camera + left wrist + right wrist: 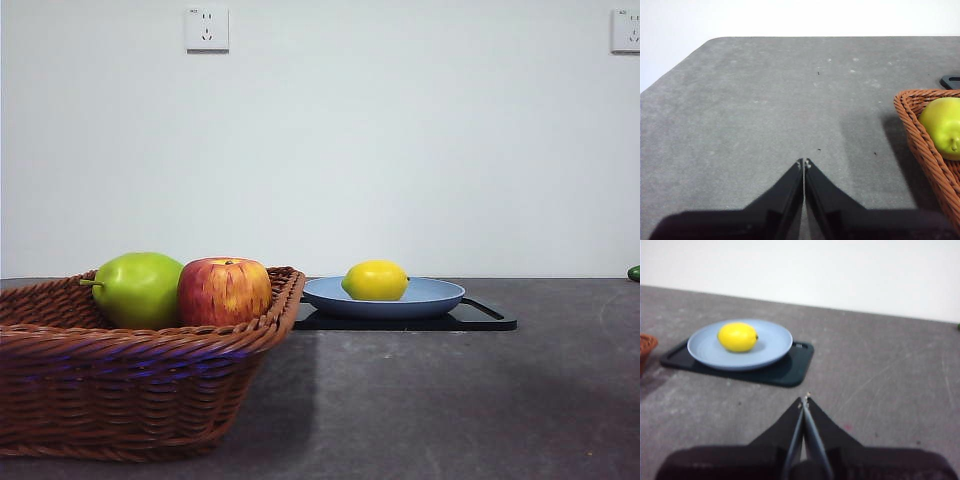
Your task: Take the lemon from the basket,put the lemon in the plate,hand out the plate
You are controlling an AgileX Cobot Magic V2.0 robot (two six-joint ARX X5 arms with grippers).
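Note:
The yellow lemon (375,280) (738,336) lies in the grey-blue plate (435,296) (772,347), which rests on a black tray (480,318) (790,371). The brown wicker basket (130,385) (920,137) stands at the front left, holding a green pear-like fruit (138,288) (943,126) and a red-yellow apple (224,291). My right gripper (804,401) is shut and empty, hanging over bare table short of the tray. My left gripper (803,162) is shut and empty over bare table beside the basket. Neither arm shows in the front view.
A small green object (634,273) peeks in at the far right table edge. Two wall sockets (207,28) sit on the white wall behind. Grey tabletop (450,400) stretches in front of the tray and to its right.

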